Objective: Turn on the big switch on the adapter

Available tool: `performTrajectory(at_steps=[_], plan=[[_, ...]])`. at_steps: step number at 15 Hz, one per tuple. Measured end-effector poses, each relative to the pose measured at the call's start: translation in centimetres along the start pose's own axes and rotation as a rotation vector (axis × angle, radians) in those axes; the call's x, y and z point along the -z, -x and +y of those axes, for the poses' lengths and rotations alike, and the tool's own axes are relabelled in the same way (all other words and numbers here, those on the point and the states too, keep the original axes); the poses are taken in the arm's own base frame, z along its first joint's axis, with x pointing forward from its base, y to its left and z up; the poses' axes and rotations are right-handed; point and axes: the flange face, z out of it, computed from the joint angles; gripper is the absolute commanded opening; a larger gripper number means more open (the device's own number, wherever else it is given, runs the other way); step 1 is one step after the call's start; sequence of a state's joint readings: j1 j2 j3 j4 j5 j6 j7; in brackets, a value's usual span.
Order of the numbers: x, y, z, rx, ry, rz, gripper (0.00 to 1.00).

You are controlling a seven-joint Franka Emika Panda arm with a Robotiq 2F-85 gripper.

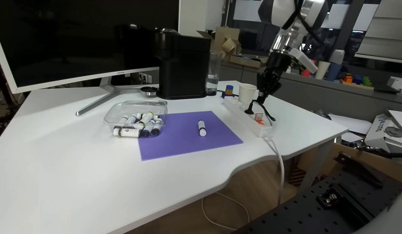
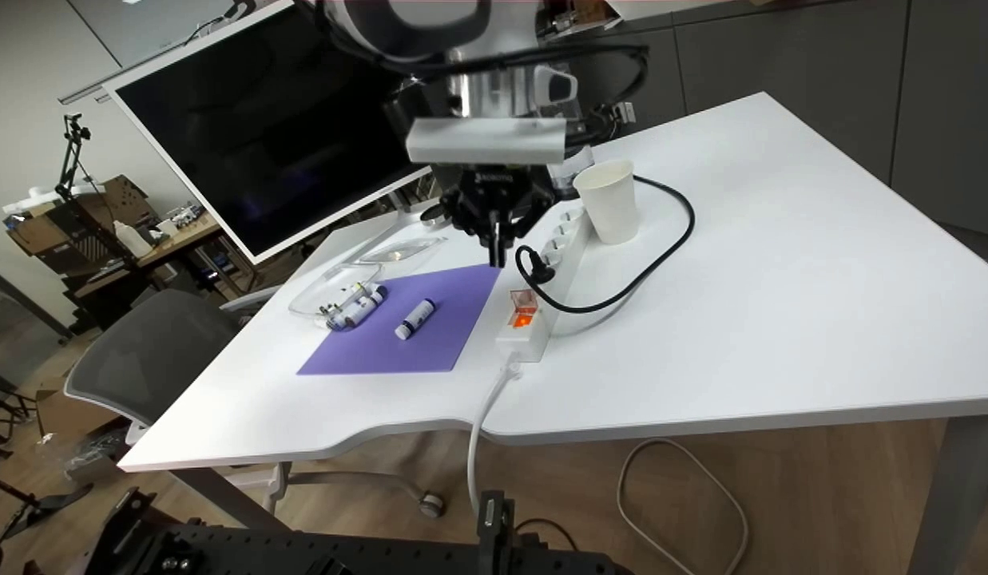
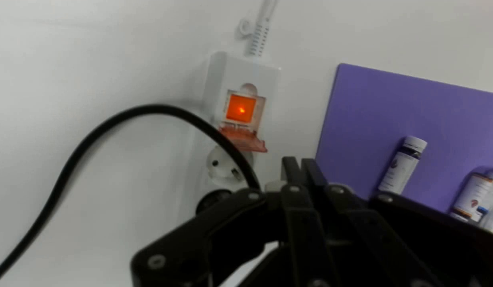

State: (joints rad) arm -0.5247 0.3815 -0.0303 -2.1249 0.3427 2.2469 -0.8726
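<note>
The adapter is a white power strip [image 1: 264,131] on the table, seen in both exterior views [image 2: 519,345] and in the wrist view [image 3: 234,69]. Its big switch [image 3: 240,108] glows orange near the cord end. The clear reddish cover [image 3: 246,139] of the switch stands flipped open; it also shows in an exterior view [image 2: 524,300]. My gripper [image 3: 297,161] is shut with only a thin gap between the fingertips and nothing held. In an exterior view the gripper [image 2: 497,259] hangs above the table beside the strip, apart from the switch.
A black plug [image 2: 541,271] sits in the strip, and its black cable [image 3: 158,108] arches over the strip near the cover. A paper cup [image 2: 607,200] stands beside the strip. A purple sheet [image 3: 374,95] holds a small bottle [image 3: 401,165]. A coffee machine [image 1: 184,65] stands behind.
</note>
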Motion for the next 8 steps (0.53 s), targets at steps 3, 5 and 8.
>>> performTrajectory(at_steps=[3, 5, 8], plan=[[5.5, -0.5, -5.0, 0.058, 0.056, -0.053, 0.59], [9.3, -0.4, -8.3, 0.049, 0.104, -0.097, 0.73], [14.8, 0.1, -13.8, -0.011, 0.214, -0.136, 0.93]])
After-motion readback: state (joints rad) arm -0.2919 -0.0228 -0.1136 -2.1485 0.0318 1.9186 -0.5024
